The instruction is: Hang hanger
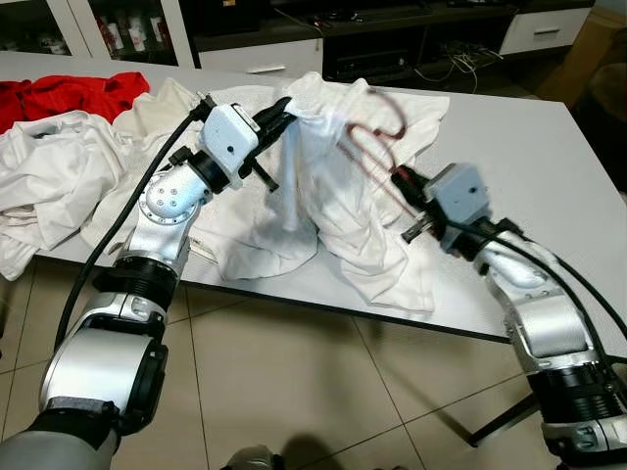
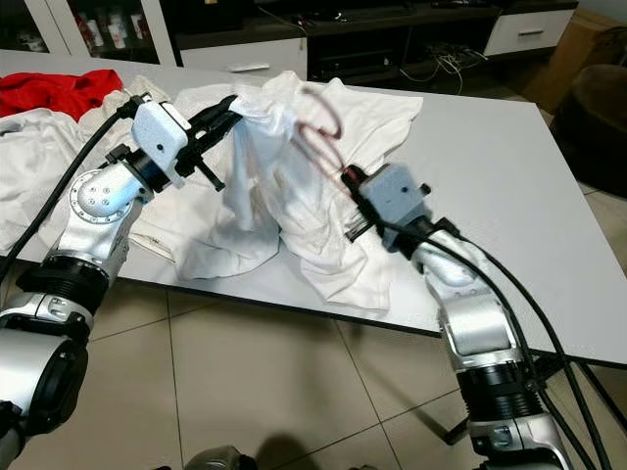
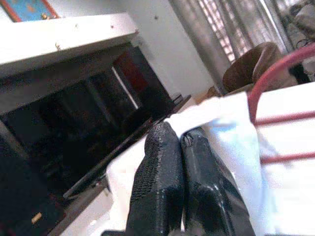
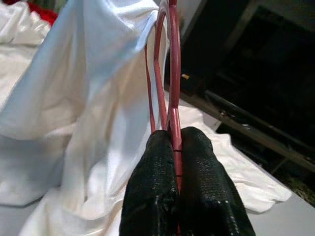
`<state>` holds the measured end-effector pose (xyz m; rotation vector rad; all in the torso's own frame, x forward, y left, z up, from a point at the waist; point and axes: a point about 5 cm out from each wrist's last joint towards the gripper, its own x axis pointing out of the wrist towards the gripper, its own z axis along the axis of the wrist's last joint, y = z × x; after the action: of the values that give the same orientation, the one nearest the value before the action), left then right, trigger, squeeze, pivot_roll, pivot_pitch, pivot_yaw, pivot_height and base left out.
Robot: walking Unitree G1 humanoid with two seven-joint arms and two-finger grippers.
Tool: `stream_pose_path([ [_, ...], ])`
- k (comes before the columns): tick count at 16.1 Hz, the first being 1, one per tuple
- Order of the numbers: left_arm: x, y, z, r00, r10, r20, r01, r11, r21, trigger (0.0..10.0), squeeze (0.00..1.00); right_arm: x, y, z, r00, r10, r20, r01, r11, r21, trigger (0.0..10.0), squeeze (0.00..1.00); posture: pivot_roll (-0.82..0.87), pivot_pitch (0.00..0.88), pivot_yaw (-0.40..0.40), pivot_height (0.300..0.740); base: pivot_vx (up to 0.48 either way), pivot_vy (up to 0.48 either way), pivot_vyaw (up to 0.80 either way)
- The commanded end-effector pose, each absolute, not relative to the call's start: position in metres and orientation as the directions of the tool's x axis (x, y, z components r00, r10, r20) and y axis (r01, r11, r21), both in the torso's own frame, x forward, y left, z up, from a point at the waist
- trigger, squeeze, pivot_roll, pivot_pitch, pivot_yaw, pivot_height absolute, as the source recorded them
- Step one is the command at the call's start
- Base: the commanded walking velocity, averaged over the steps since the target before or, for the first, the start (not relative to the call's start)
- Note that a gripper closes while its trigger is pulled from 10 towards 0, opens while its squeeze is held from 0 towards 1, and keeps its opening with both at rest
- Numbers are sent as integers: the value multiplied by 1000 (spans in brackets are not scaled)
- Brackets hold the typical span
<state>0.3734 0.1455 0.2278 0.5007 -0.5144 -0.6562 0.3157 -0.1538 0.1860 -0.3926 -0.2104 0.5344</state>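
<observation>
Red wire hanger, seemingly inside white shirt.

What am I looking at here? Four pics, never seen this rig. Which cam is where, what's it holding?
It is a humanoid robot with two silver arms, each ending in a two-fingered black pincer. The two wide pictures come from a stereo camera on its head, looking down at a grey table. The two close-ups come from cameras on the wrists, looking along the fingers. On the table lie white clothes and a red garment. The left pincer is shut on a white shirt, lifting part of it off the table. The right pincer is shut on a red wire hanger, which sits partly inside the shirt.
</observation>
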Motion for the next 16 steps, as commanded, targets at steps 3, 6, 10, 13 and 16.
stream_pose_path([
  [3,373,152,221,712,-648,271,427,706,565,10000,1000,310,-160,193,841,519,152,-424,807,-412,10000,0,124,0,27,740,0,0,0],
  [6,373,156,227,724,-619,304,373,722,583,10000,1000,307,-165,190,835,531,141,-436,796,-420,10000,0,125,0,28,740,0,0,0],
  [10,375,160,238,723,-606,331,364,741,564,10000,0,302,-176,187,834,540,113,-443,777,-447,10000,0,126,0,31,740,0,0,0],
  [13,377,170,240,758,-568,320,302,741,600,10000,0,296,-179,189,811,572,122,-461,754,-468,10000,0,128,0,37,740,0,0,0],
  [16,375,176,254,732,-564,381,271,755,597,10000,0,295,-174,183,811,574,113,-464,749,-473,10000,0,128,0,37,740,0,0,0],
])
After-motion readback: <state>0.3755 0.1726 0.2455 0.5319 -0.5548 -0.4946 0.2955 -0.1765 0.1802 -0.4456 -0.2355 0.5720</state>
